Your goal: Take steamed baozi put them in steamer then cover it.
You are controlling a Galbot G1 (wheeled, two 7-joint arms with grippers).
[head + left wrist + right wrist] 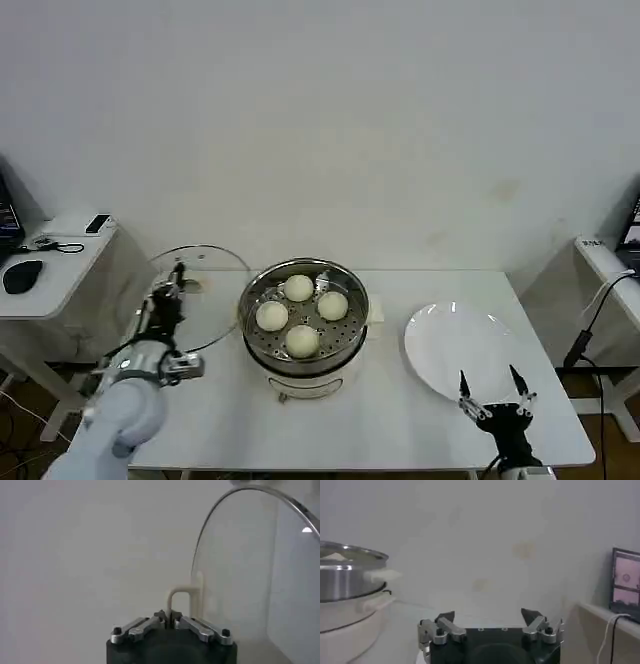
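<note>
My left gripper (171,622) clamps the cover (190,297) by its handle (182,601), tilted beside the steamer (304,318). Its rim could clip the steamer wall or a baozi (298,288) and twist loose. My right gripper (493,392) waits, spread wide, near the plate (440,350).

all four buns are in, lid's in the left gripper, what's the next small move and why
Probably carry the cover sideways over the steamer: the left gripper is shut on its handle beside the pot, all four baozi sit on the tray, and the pot is uncovered.

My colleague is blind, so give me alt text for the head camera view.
Four steamed baozi sit in the open steamer on a white table. The left gripper holds the cover up beside it; the right gripper waits open near an empty plate.
</note>
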